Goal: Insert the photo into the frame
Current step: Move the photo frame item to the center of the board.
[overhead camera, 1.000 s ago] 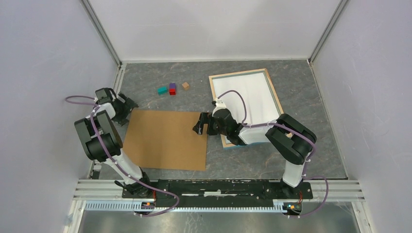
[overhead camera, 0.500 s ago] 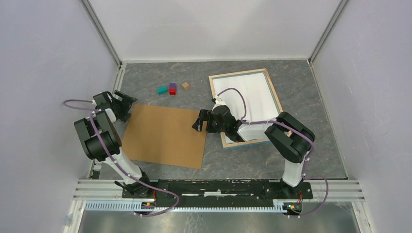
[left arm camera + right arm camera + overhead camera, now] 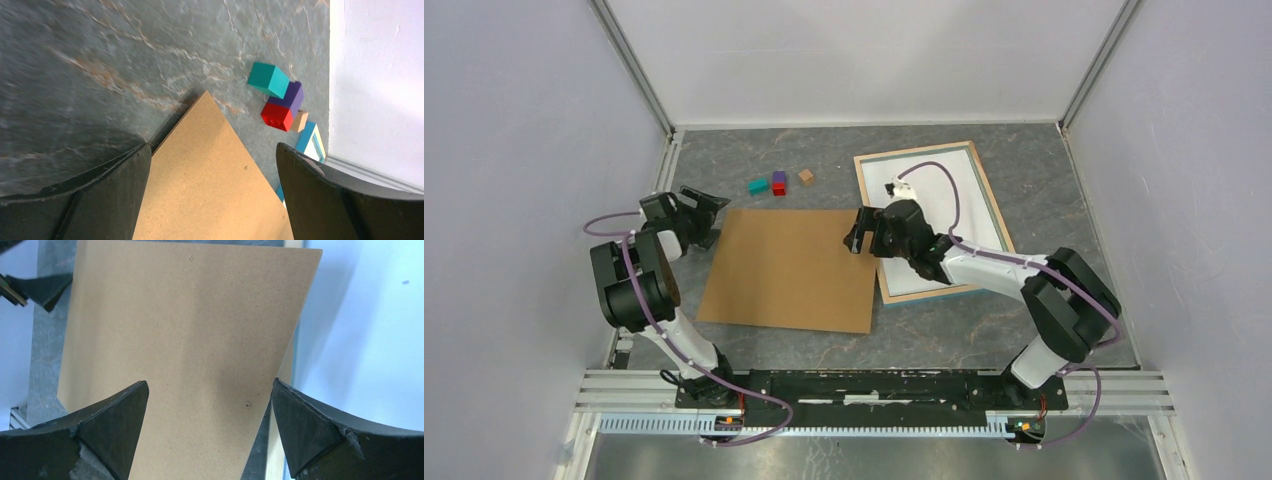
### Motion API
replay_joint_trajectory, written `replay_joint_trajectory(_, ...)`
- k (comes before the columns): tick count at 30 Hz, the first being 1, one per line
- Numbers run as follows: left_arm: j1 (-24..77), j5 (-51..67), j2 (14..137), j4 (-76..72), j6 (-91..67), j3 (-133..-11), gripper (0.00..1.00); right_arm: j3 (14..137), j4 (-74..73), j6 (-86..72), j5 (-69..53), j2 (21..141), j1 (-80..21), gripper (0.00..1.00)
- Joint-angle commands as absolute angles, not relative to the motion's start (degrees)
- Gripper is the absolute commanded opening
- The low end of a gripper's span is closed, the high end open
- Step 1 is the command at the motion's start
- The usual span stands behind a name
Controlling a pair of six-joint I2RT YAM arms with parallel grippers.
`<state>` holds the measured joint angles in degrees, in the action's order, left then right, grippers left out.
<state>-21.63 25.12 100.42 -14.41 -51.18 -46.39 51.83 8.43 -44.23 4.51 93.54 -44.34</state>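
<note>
Brown board (image 3: 789, 270) flat between left hand (image 3: 711, 218) and right hand (image 3: 854, 232) — both agape

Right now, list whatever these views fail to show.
Top view: the right gripper and its arm hide part of the frame and white sheet.
All views: no printed side of the sheet shows.
Left wrist view: blocks and a finger hide all but the frame's corner.

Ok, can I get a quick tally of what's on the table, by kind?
Small blocks: 4 (teal, purple, red, tan)
Brown board: 1
Frame: 1
White sheet in the frame: 1
Total: 7
</note>
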Motion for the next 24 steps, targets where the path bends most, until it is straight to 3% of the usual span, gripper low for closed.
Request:
replay_joint_trajectory(1,-15.76,37.43,99.93,-7.64,-58.87,-43.58,0.99,49.74,17.53,-46.74,1.83,88.28,-43.48,0.98)
replay_joint_trajectory(6,-12.63,38.08,100.37,-10.63,-61.34,-42.20,0.99,43.11,18.94,-46.24,0.15,85.45,-38.20,0.98)
replay_joint_trajectory(13,-12.26,37.33,100.05,-10.33,-60.64,-42.38,0.99,39.35,17.64,-31.31,-16.68,83.68,-29.25,0.98)
replay_joint_trajectory(24,-11.77,36.82,96.51,-9.57,-60.27,-41.85,1.00,38.00,6.05,-19.27,-20.43,78.08,-25.60,0.98)
